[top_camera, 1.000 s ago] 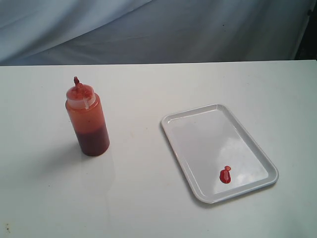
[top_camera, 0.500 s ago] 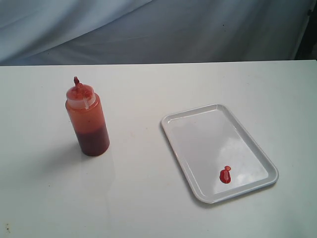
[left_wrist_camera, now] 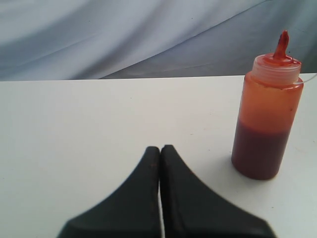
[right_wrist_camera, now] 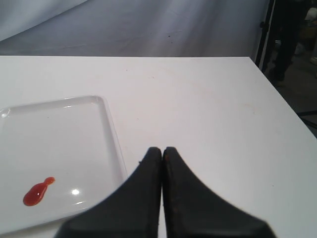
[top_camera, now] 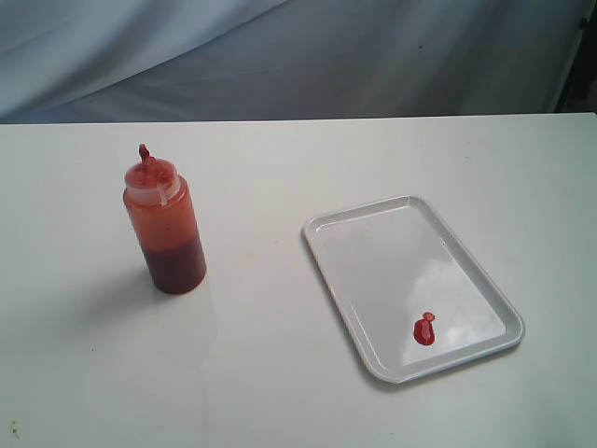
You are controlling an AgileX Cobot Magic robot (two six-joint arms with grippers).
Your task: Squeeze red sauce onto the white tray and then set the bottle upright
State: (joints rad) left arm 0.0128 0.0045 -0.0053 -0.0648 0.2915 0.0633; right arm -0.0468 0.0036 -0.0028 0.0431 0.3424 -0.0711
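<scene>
Your left fingers (left_wrist_camera: 141, 193) are pressed together with nothing between them, and your right fingers (right_wrist_camera: 141, 193) are closed and empty too, both well above the table (top_camera: 280, 392). The bottle (top_camera: 166, 233) stands upright on its own base, well apart from the white tray (top_camera: 392, 252), so it needs no holding. A small blob of red sauce (top_camera: 424, 329) lies inside the tray near one corner. Both steps look done to me.
</scene>
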